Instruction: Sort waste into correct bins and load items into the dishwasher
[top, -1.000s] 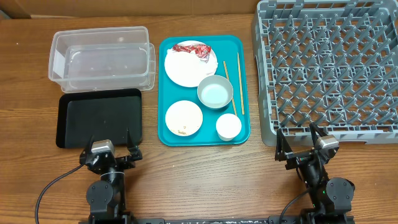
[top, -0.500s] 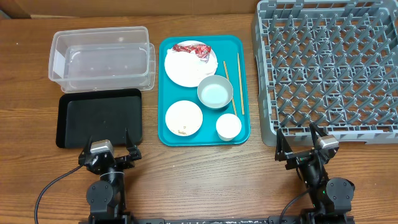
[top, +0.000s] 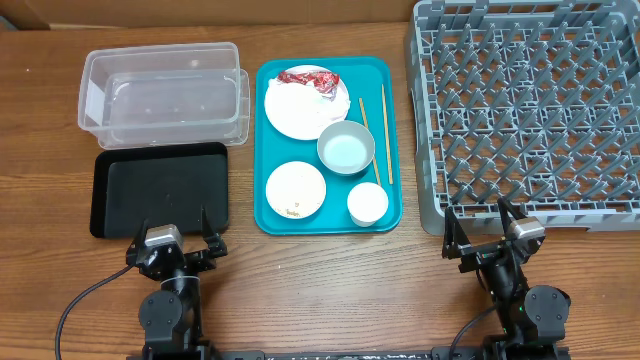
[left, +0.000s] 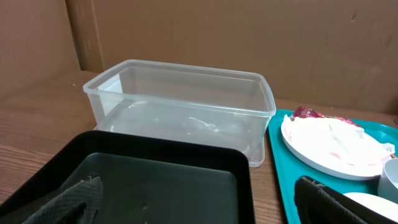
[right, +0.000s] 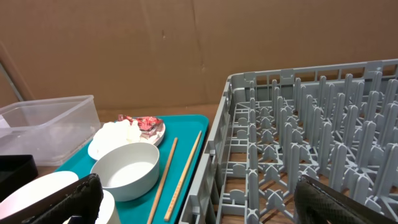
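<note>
Containers first: black tray lies just ahead of my left fingers, its floor bare; clear tub stands right beyond it; teal tray sits ahead, between my left and my right fingers. On it, farthest from me, large plate carries the red foil wrapper and a crumpled white tissue; nearer come the bowl, small plate and cup; chopsticks lie along its rack side. Dish rack rises just ahead of my right fingers, its near wall in the way. Both pairs of fingers are spread wide over the tabletop, holding nothing.
</note>
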